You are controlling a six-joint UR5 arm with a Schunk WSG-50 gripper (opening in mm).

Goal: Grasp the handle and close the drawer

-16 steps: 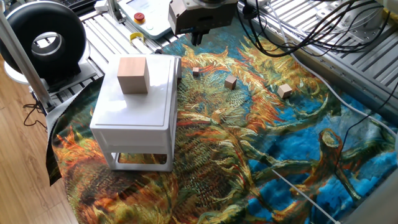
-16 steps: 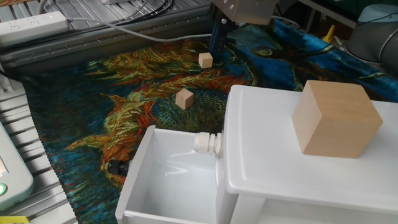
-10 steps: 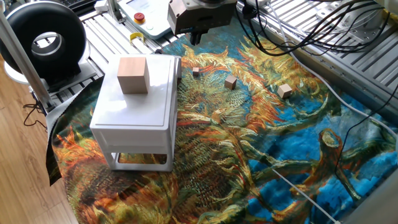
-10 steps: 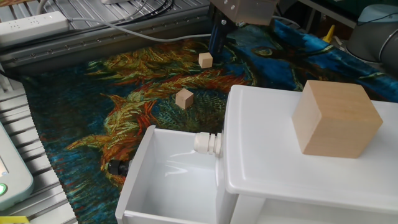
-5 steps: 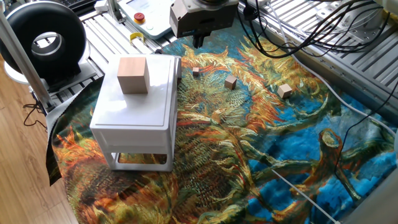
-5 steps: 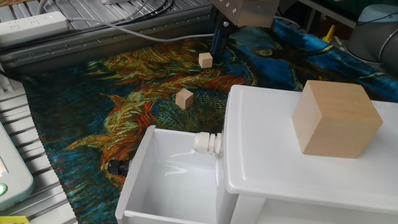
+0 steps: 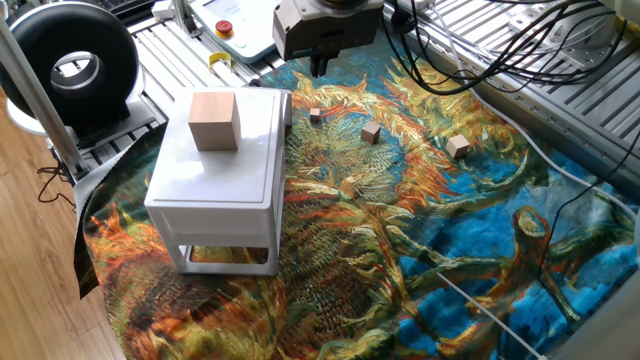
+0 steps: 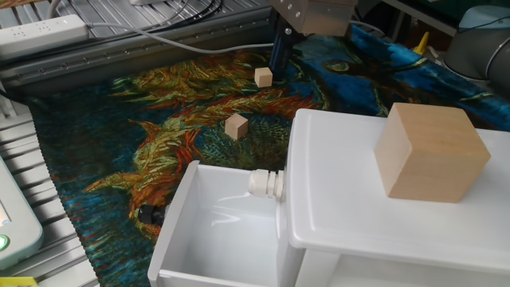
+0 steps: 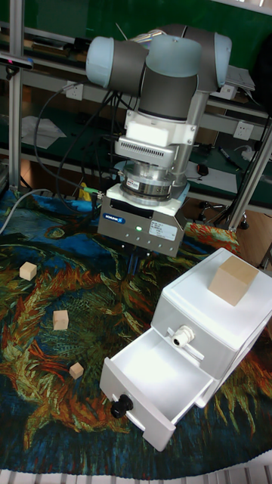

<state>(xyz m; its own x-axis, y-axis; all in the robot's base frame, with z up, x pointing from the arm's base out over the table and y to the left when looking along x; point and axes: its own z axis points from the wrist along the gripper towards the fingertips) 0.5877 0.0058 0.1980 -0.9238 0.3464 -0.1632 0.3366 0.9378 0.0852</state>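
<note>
The white drawer (image 9: 160, 372) stands pulled out of the bottom of a small white cabinet (image 7: 215, 185); its inside (image 8: 219, 227) holds nothing. On its front face sits the handle (image 9: 121, 406), a small dark knob (image 8: 147, 214). A pale knob (image 9: 181, 336) sticks out of the cabinet face above the drawer. My gripper (image 9: 138, 261) hangs over the cloth behind the cabinet, well away from the handle. Its dark fingers (image 8: 279, 56) look pressed together with nothing between them. In the one fixed view the gripper (image 7: 319, 66) is past the cabinet's far side, and the cabinet hides all but the tip of the handle.
A tan wooden cube (image 7: 213, 120) rests on the cabinet top. Three small wooden blocks (image 7: 315, 115) (image 7: 371, 132) (image 7: 457, 146) lie on the patterned cloth to the gripper's side. Cables (image 7: 470, 60) and metal rails border the cloth. A black ring lamp (image 7: 75, 65) stands at one corner.
The gripper has stayed still over the cloth. The drawer, cube and blocks have not moved.
</note>
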